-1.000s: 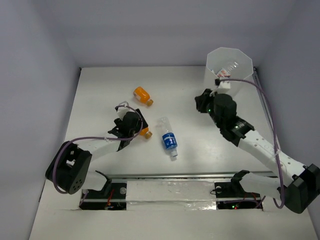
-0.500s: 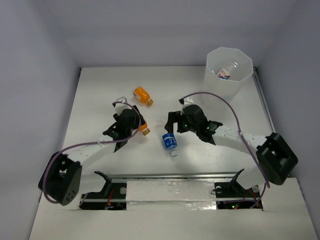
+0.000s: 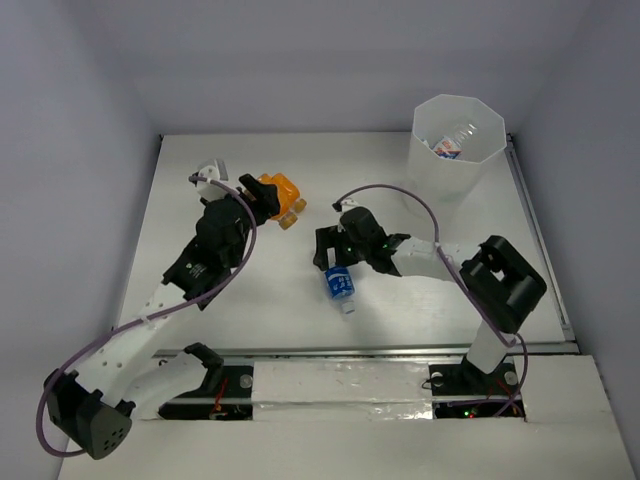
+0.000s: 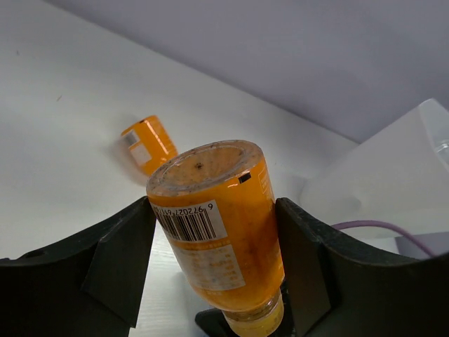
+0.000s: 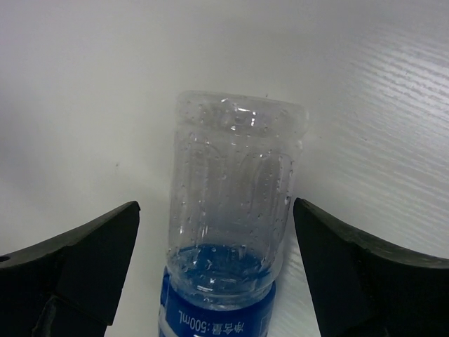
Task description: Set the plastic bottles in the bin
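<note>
From above, the right pincer (image 3: 328, 252) hides the clear bottle's (image 3: 341, 285) base. The left wrist view crops the orange bottle's (image 4: 217, 239) cap. The bin's (image 3: 480, 165) contents are too small to count.

White table (image 3: 260, 300) fills the centre of the frame. Plain pale lavender-grey walls (image 3: 300, 60) enclose it at top, left and right. Metal rail (image 3: 350, 352) spans the lower edge. Lighting: even, diffuse.

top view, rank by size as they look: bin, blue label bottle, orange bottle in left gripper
1. bin, clearly largest
2-3. blue-label bottle and held orange bottle look alike: one half hidden, the other nearer the camera
</note>
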You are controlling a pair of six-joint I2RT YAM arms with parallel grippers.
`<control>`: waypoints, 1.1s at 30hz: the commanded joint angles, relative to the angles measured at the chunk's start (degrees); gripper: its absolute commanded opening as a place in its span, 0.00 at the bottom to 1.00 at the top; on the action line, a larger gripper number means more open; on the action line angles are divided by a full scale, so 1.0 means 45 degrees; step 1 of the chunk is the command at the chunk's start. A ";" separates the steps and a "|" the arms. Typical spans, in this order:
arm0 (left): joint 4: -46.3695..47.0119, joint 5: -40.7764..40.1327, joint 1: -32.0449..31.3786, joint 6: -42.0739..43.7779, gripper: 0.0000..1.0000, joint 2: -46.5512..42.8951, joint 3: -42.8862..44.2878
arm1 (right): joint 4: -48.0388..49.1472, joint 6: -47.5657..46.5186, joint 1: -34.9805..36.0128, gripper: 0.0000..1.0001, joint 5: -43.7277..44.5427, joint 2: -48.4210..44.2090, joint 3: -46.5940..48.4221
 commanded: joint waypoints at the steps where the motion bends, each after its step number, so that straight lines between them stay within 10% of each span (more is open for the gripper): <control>1: -0.0102 -0.0282 -0.0256 0.0569 0.43 -0.0316 0.1214 | 0.0104 0.0198 0.0138 0.95 0.0206 0.0353 0.0509; 14: 0.0717 -0.0536 -0.1974 0.1955 0.43 0.2201 0.5644 | 0.0984 0.0921 0.0138 0.55 0.0675 -0.3606 -0.1365; 33: 0.1753 -0.0478 -0.3498 0.3616 0.42 1.1103 1.5217 | -0.4249 0.1761 0.0138 0.51 0.2082 -1.5695 -0.3906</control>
